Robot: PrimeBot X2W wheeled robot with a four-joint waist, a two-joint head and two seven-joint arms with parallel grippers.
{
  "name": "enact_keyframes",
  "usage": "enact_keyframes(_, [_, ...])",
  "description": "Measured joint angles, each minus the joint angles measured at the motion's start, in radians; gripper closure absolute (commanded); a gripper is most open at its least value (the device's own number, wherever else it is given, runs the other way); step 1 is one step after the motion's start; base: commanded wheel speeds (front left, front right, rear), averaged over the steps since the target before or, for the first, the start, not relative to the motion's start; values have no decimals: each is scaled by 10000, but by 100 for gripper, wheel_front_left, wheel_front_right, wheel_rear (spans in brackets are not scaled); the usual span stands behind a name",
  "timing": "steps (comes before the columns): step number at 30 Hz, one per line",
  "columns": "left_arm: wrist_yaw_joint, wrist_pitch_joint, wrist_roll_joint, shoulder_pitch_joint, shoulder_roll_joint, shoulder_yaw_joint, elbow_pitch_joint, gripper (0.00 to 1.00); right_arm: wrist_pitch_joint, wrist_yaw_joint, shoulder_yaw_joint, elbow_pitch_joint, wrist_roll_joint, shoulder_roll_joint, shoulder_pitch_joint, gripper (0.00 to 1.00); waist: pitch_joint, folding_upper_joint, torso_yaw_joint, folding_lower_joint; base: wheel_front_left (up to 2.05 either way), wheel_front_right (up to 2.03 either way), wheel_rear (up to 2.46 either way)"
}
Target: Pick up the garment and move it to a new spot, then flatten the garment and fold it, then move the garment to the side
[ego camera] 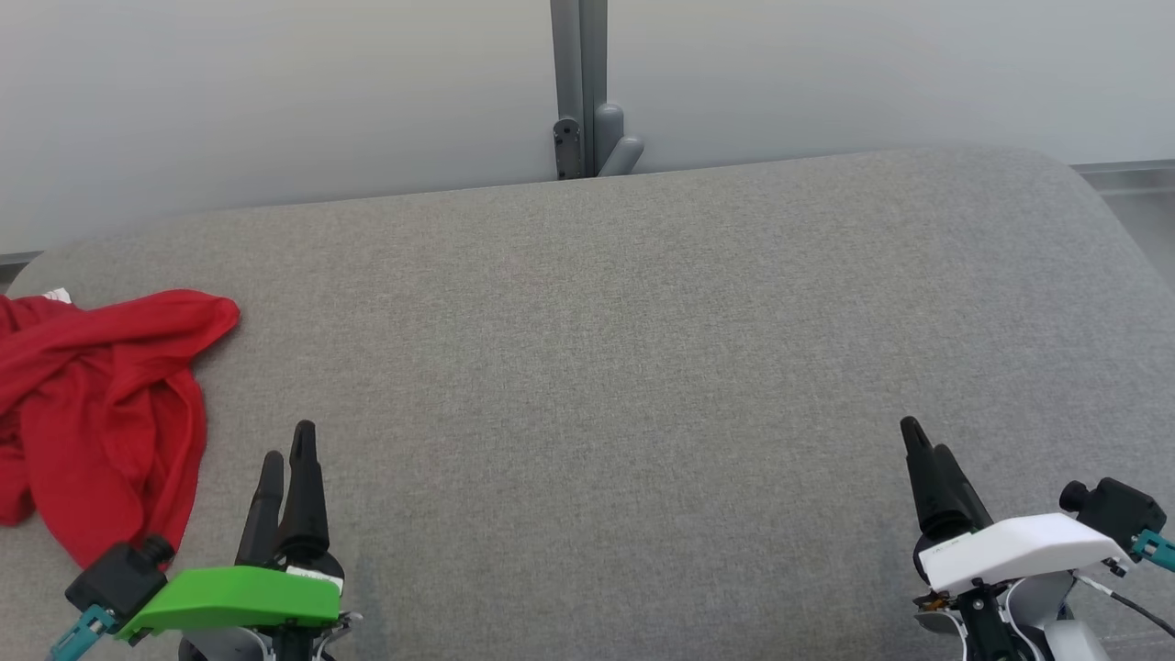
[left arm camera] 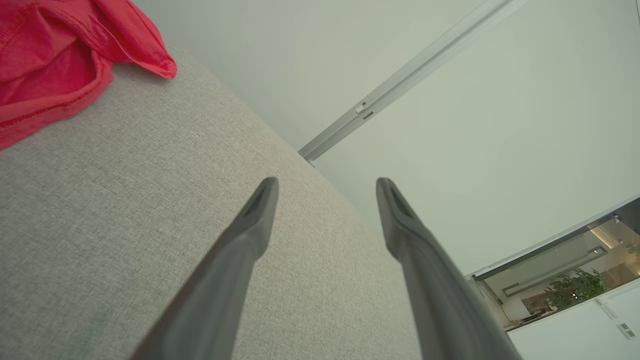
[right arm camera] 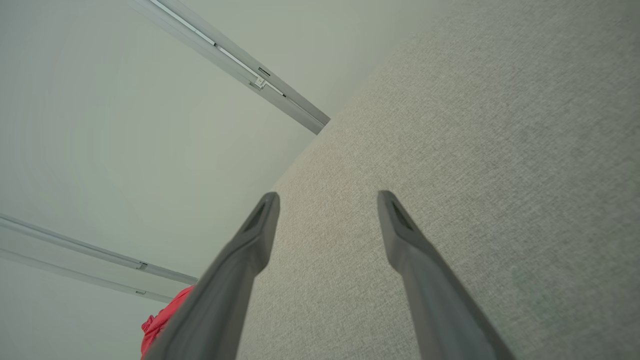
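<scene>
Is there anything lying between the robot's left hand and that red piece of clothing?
Nothing: just bare grey cushion separates the left hand from the red garment, as the head view and the left wrist view both show.

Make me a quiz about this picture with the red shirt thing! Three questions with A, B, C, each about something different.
1. Where does the garment lie on the grey cushion?
A) in the middle
B) at the robot's left edge
C) at the far right

2. What colour is the cover behind the left gripper?
A) white
B) blue
C) green

3. How do the left gripper's jaws stand?
A) open, nothing between them
B) shut on cloth
C) shut and empty

Answers:
1 B, the red heap runs off the head view's left side.
2 C, the head view shows it bright green.
3 A, the left wrist view shows bare cushion between the spread fingers.
</scene>
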Motion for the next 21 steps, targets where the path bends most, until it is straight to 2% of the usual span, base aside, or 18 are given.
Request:
enact_keyframes(11, [-2, -259, 807, 144, -23, -148, -21, 0, -405, 0, 362, -247, -1104, -15, 46, 0, -31, 0, -8, 0, 0, 0, 0])
enact_keyframes(21, [-2, -454, 2483, 171, 8, -174, -472, 0, -769, 0, 830, -470, -2412, -44, 97, 0, -15, 0, -44, 0, 0, 0, 0])
